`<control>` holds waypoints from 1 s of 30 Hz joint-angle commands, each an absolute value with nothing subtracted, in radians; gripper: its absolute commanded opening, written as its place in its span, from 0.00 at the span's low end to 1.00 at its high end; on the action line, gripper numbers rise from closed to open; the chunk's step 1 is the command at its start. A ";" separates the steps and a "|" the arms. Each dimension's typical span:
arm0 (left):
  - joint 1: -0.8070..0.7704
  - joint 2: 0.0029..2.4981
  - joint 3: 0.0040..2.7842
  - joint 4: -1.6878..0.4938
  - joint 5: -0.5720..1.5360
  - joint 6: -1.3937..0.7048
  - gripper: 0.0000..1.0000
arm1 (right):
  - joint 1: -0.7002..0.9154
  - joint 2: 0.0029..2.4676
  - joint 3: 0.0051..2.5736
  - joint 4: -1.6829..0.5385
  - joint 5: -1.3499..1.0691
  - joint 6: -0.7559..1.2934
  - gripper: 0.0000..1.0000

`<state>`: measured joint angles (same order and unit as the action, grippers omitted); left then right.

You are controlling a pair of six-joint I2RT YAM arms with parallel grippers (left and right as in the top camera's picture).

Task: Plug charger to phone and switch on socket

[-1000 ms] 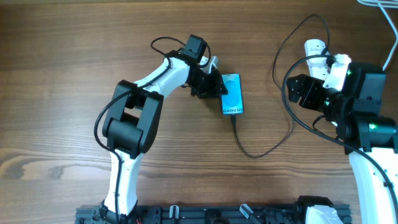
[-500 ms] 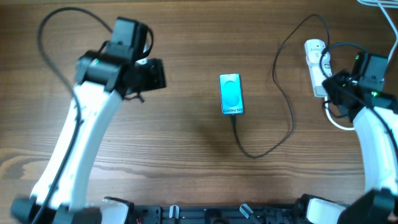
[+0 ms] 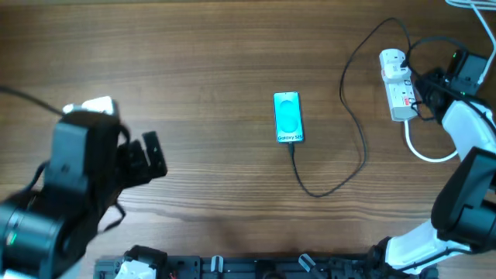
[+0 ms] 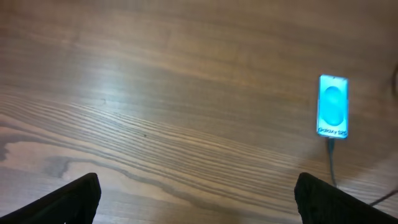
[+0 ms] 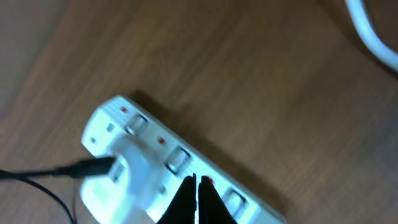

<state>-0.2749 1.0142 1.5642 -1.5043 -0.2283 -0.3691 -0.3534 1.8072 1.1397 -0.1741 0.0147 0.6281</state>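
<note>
The small flat phone with the turquoise screen (image 3: 287, 118) lies in the middle of my brown wooden desk (image 3: 194, 62), white "Galaxy S25" strip toward me. The thin black charger cable (image 3: 362, 159) meets that end, then loops off to the right and back up to the white power strip with red markings (image 3: 397, 85), where it ends in a white plug (image 5: 130, 165) sitting in the strip. My right tool (image 5: 194, 193) is right over that strip, tips pinched together and holding nothing, aimed between two of the rocker switches. Can't tell if it's actually touching the plastic. A thicker white cord (image 3: 426, 151) curls on the desk just beside it. My left tool (image 4: 196, 186) hangs way off to the left, well away from the phone, fingers spread wide and empty.
</note>
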 commanded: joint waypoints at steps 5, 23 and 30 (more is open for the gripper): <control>-0.277 0.909 1.568 -1.505 -0.256 -0.382 1.00 | -0.291 1.922 1.171 -0.112 -0.020 0.523 0.05; -0.277 0.910 1.568 -1.513 -0.255 -0.401 1.00 | -0.269 1.945 1.171 -0.060 0.099 0.496 0.05; -0.277 0.910 1.568 -1.513 -0.255 -0.401 1.00 | -0.269 2.016 1.171 -0.054 0.098 0.496 0.05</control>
